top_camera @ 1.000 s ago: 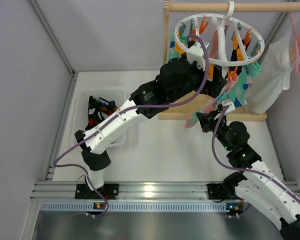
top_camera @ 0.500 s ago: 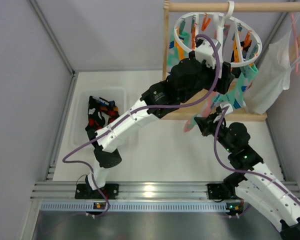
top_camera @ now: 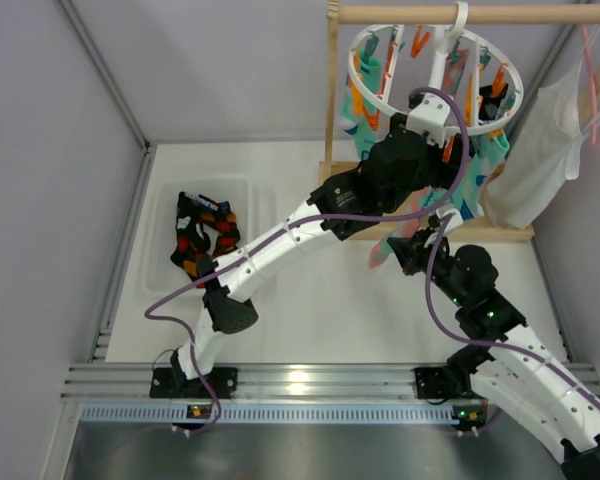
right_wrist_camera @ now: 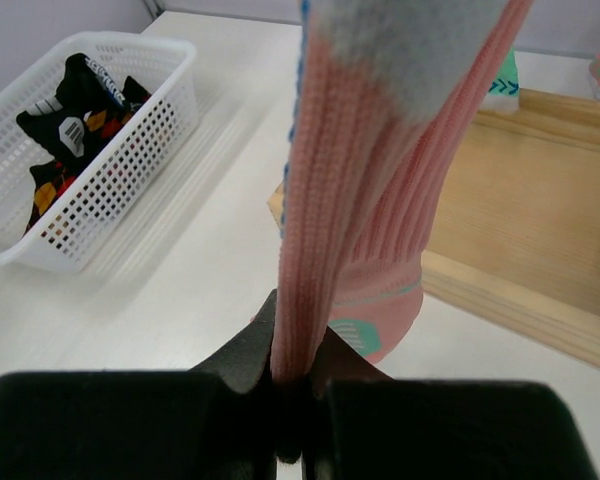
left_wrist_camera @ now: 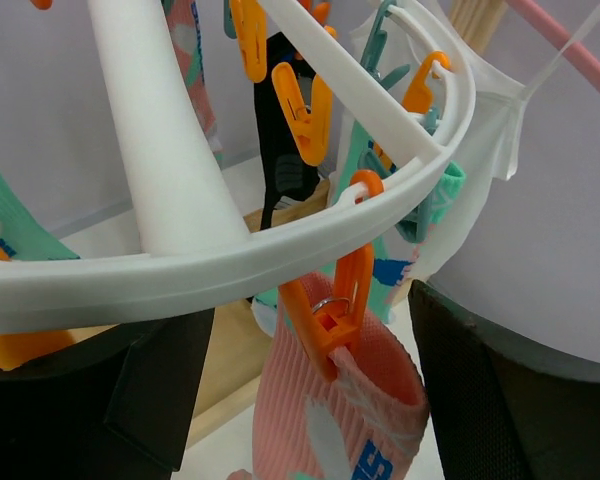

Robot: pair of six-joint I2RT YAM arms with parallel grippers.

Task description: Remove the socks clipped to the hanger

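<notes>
Grey walls point(top_camera: 40, 150) enclose a white counter point(top_camera: 320, 320); a white basket point(top_camera: 158, 262) at left holds argyle socks point(top_camera: 200, 235); the left end effector point(left_wrist_camera: 315, 380), spread, flanks an orange clip point(left_wrist_camera: 330, 310) gripping a pink sock point(right_wrist_camera: 360, 200) on the hanger point(left_wrist_camera: 210, 265) under the wooden rod point(top_camera: 430, 14); the right end effector point(right_wrist_camera: 295, 390) pinches that sock lower down; a white garment point(top_camera: 540, 150) is cut off at right.

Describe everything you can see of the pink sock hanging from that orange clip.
The pink sock is ribbed knit, salmon with pale grey and blue patches and a teal patch lower down. An orange clip on the white hanger ring pinches its cuff, and it slants towards the right gripper. The right gripper is shut on its lower part. The left gripper's fingers stand open on either side of the cuff, not touching it.
</notes>
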